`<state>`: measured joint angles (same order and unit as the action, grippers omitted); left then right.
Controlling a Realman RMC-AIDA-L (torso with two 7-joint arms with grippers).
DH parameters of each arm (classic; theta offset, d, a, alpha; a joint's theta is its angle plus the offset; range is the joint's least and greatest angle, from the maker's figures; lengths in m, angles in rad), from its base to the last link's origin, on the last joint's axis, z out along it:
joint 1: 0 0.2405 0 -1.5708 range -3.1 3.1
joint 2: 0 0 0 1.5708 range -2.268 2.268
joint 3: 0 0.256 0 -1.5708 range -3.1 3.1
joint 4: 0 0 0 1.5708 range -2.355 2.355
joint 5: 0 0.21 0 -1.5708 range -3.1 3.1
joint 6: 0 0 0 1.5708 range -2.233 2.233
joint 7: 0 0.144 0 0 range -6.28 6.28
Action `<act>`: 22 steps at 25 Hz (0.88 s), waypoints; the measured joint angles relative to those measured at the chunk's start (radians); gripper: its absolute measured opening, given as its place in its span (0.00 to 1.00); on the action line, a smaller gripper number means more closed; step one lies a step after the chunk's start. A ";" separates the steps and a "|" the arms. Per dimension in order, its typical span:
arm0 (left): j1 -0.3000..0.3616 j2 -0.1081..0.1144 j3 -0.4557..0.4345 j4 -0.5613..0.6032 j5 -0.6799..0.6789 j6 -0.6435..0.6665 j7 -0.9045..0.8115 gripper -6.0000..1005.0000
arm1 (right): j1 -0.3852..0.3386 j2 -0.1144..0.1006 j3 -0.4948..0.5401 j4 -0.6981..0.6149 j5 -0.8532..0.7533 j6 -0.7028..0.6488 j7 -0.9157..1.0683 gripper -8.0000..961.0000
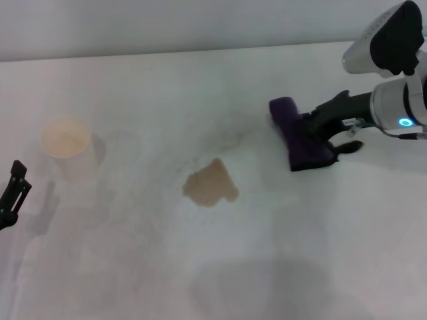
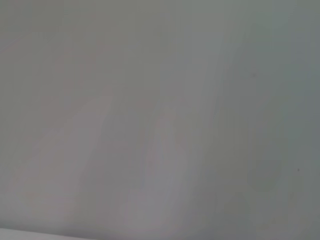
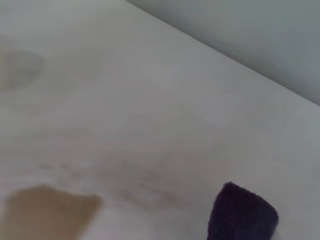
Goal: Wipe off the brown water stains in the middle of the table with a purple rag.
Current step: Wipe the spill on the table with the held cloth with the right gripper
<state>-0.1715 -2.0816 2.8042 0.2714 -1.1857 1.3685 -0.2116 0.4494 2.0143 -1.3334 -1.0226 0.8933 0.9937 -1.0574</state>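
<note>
The brown water stain [image 1: 210, 183] is a tan blotch in the middle of the white table [image 1: 200, 267], with faint dark specks trailing off toward the far right. It also shows in the right wrist view [image 3: 47, 212]. The purple rag [image 1: 297, 133] is a dark oblong bundle to the right of the stain and apart from it; its end shows in the right wrist view [image 3: 242, 215]. My right gripper [image 1: 320, 137] is shut on the purple rag, which sits at table level. My left gripper [image 1: 13, 190] is parked at the left edge.
A white paper cup [image 1: 67, 143] with a cream inside stands at the left, far from the stain. The table's far edge [image 1: 200, 52] meets a pale wall. The left wrist view shows only plain pale surface.
</note>
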 joint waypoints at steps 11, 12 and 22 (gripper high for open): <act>0.001 -0.001 0.000 0.000 0.000 0.000 -0.002 0.88 | 0.006 0.005 -0.319 -0.127 0.180 0.160 -0.170 0.10; 0.000 -0.001 0.000 0.000 0.000 0.000 -0.003 0.88 | 0.018 0.007 -0.374 -0.117 0.190 0.131 -0.171 0.10; -0.007 -0.003 0.000 0.007 0.000 0.000 -0.006 0.88 | 0.044 0.010 -0.679 -0.051 0.198 -0.283 -0.164 0.10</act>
<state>-0.1788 -2.0847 2.8041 0.2787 -1.1859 1.3683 -0.2173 0.4932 2.0246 -2.0128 -1.0735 1.0909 0.7108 -1.2217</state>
